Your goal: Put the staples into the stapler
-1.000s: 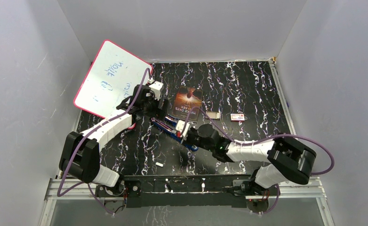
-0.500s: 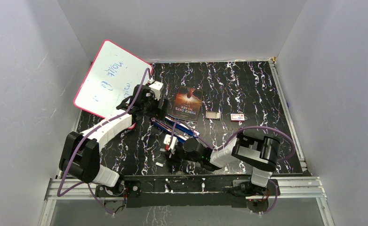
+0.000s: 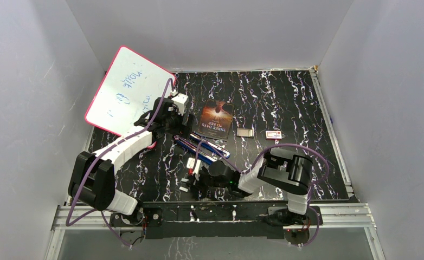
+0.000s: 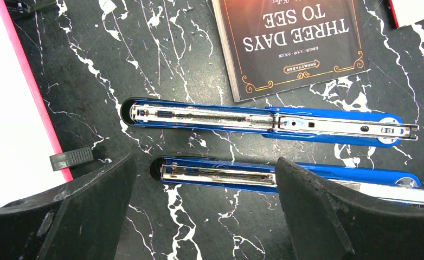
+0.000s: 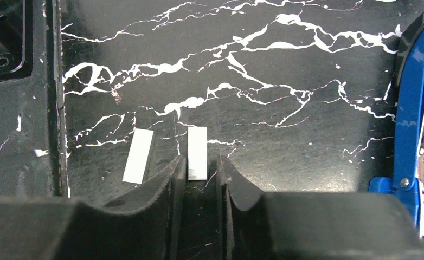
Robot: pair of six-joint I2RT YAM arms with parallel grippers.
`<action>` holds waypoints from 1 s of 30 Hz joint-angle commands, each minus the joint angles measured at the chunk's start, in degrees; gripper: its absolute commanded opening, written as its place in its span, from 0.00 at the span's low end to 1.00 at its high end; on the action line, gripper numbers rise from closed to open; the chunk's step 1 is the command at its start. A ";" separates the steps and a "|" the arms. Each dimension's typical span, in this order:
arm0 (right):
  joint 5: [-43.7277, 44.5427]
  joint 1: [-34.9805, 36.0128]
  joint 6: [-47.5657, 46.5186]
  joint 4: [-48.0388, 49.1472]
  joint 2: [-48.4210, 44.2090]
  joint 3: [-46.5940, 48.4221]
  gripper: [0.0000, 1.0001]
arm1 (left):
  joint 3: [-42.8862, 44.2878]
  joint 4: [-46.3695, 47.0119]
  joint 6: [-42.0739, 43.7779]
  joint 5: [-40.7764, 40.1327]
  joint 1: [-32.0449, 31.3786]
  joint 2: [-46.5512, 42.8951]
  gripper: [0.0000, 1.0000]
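The step in hand looks like picking up staples. The right gripper [image 5: 200,162] stands narrowly open, its tips straddling one end of a staple strip [image 5: 197,153] flat on the table [image 5: 286,65]. A second strip [image 5: 138,156] lies at its 9 o'clock. The left gripper [image 4: 204,165] hangs wide open and empty over the opened stapler [image 4: 215,174], with a second stapler [image 4: 269,120] at 12 o'clock. Next, the right jaws should pinch the strip squarely and lift it level.

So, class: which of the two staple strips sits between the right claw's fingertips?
The strip nearer the blue stapler; the other strip lies outside the claw.
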 commanded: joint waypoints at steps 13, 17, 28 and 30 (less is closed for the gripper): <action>-2.94 -1.00 -2.02 3.44 -0.81 -2.45 0.46 | 0.26 -0.46 0.25 -0.38 -0.25 -2.32 0.98; -3.48 -1.26 -1.62 3.59 -0.25 -3.33 0.48 | 0.29 -0.47 0.25 -0.38 -0.25 -2.32 0.98; -4.73 -2.06 -0.31 5.43 2.65 -4.04 0.48 | 0.26 -0.56 0.34 -0.30 -0.25 -2.50 0.98; -4.62 -2.09 -0.42 5.36 2.94 -3.93 0.47 | 0.25 -0.56 0.34 -0.29 -0.25 -2.41 0.98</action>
